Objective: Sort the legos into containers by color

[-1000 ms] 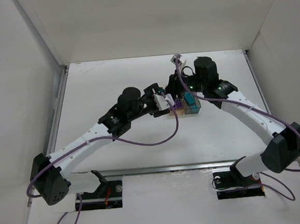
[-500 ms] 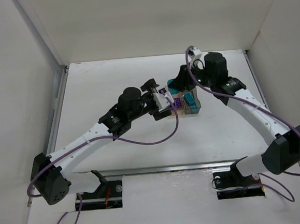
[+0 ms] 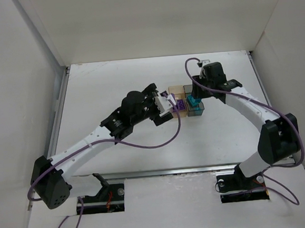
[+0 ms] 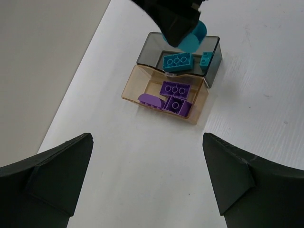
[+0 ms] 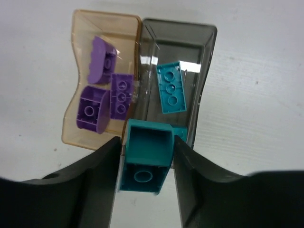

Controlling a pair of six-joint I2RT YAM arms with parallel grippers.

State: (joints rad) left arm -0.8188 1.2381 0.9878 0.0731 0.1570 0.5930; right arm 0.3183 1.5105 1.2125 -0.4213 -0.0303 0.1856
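Two containers stand side by side: the amber bin point(image 5: 85, 28) holds three purple legos point(image 5: 90, 111), and the smoky grey bin point(image 5: 190, 35) holds a flat teal lego point(image 5: 171, 88) and a second teal piece point(image 5: 179, 132). My right gripper point(image 5: 146, 161) hangs just above the grey bin's near end, opening around a curved teal lego point(image 5: 145, 142) that fills the gap between both fingers. My left gripper point(image 4: 147, 175) is open and empty, set back from the amber bin point(image 4: 137, 85) over bare table. From above, both grippers point(image 3: 162, 101) point(image 3: 192, 92) flank the bins point(image 3: 186, 111).
White walls close in the table point(image 3: 113, 80) on the left, back and right. A purple cable point(image 3: 144, 145) loops off the left arm. The right arm point(image 3: 258, 113) reaches in from the right side.
My left gripper has opened wide and drawn back a little from the amber bin. My right gripper has swung in over the grey bin with the teal lego.
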